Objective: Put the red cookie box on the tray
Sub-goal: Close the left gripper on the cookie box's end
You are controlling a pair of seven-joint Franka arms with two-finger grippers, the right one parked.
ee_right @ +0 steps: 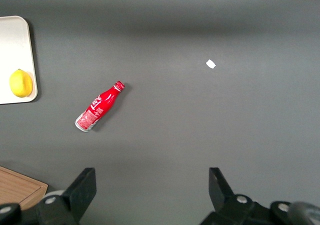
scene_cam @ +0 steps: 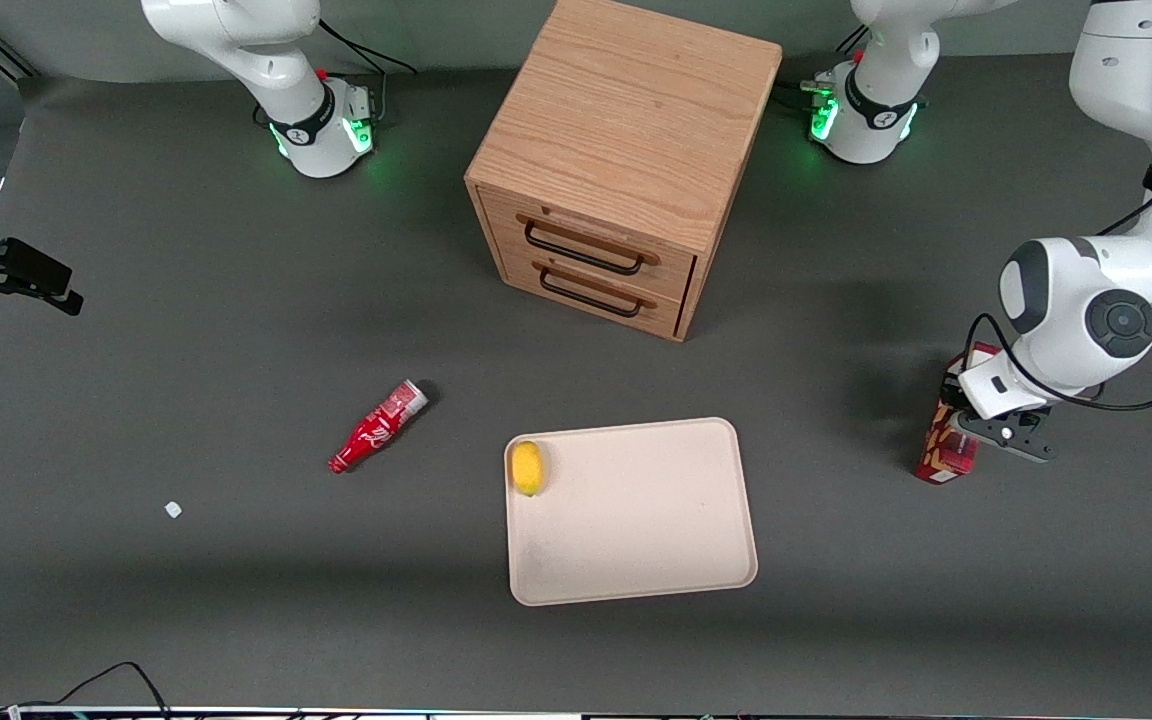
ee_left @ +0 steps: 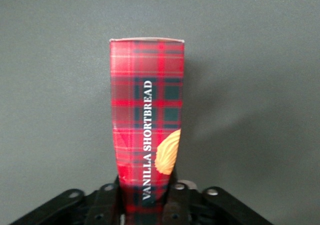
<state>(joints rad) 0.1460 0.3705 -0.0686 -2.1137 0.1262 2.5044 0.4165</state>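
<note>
The red cookie box, dark red plaid with a pictured tan cookie, is toward the working arm's end of the table, well to the side of the tray. In the left wrist view the box reads "Vanilla Shortbread" and runs lengthwise away from the camera. My left gripper is over the box, and its black fingers close against the box's two long sides. The beige tray lies flat nearer the front camera than the cabinet, and its corner shows in the right wrist view.
A yellow lemon lies on the tray near its rim. A small red bottle lies on its side toward the parked arm's end. A wooden two-drawer cabinet stands farther from the camera than the tray. A white scrap lies on the table.
</note>
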